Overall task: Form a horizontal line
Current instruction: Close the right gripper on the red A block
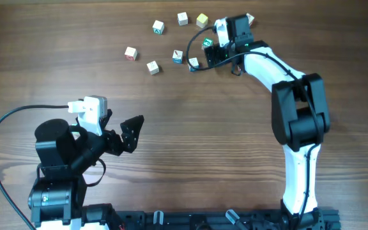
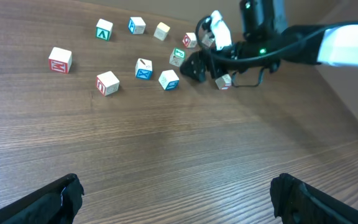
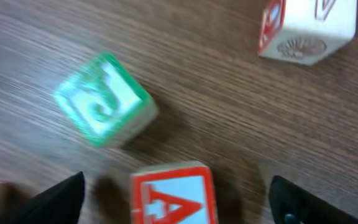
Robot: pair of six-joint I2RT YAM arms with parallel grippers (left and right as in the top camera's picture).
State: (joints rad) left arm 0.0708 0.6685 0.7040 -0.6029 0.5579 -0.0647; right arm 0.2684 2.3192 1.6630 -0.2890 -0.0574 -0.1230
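Overhead: no line yet; cubes [image 1: 153, 67] lie scattered at the far side, round R gripper [image 1: 207, 54]. R wrist: jaws wide, red A cube [image 3: 173, 196] centred betw. fingers, untouched. L gripper [image 1: 123, 131] wide, empty, well away, so R arm is nearer.
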